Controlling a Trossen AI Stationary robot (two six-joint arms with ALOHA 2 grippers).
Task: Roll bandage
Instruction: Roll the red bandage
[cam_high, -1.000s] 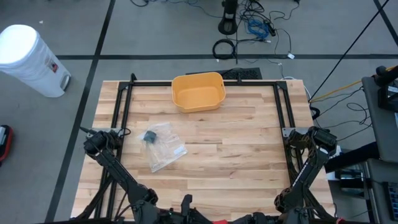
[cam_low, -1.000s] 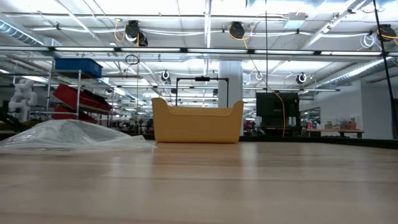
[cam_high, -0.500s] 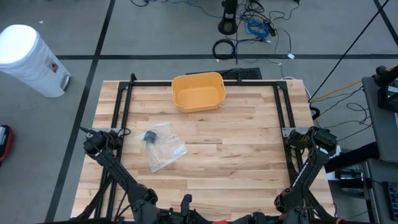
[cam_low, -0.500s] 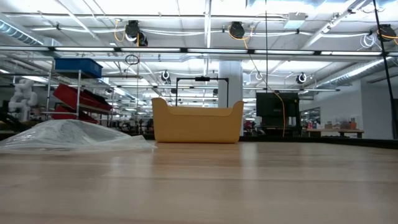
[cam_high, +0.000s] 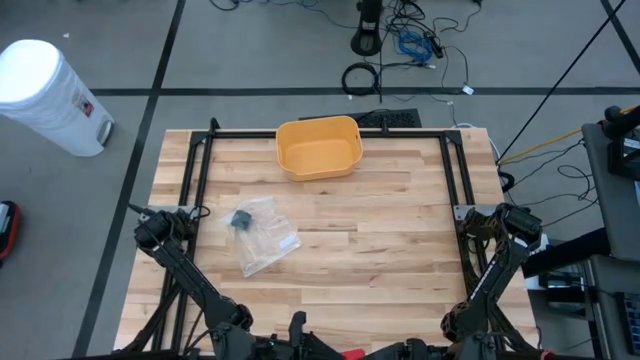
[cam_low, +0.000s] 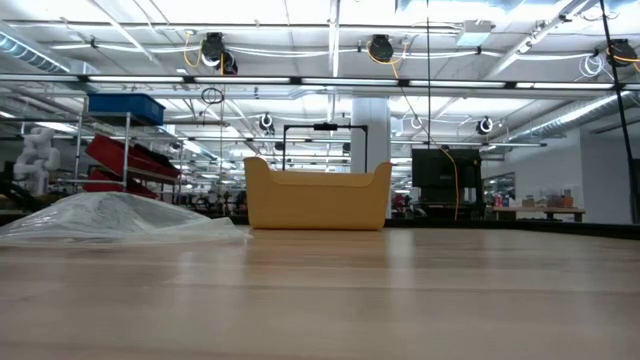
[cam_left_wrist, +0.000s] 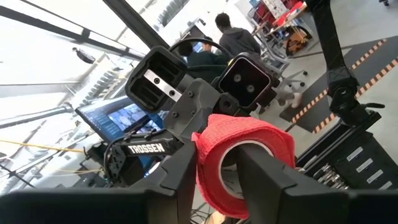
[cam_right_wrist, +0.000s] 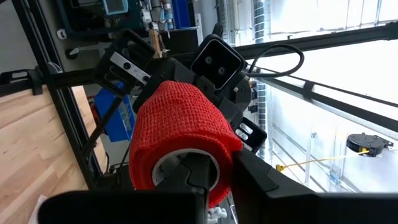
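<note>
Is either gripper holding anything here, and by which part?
Both grip the red bandage roll: the right gripper and the left gripper each clamp its rim.

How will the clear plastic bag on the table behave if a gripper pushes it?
Probably floppy: the clear bag lies crumpled and low on the table. Likely light, so it may slide or bunch. The dark item inside could shift.
</note>
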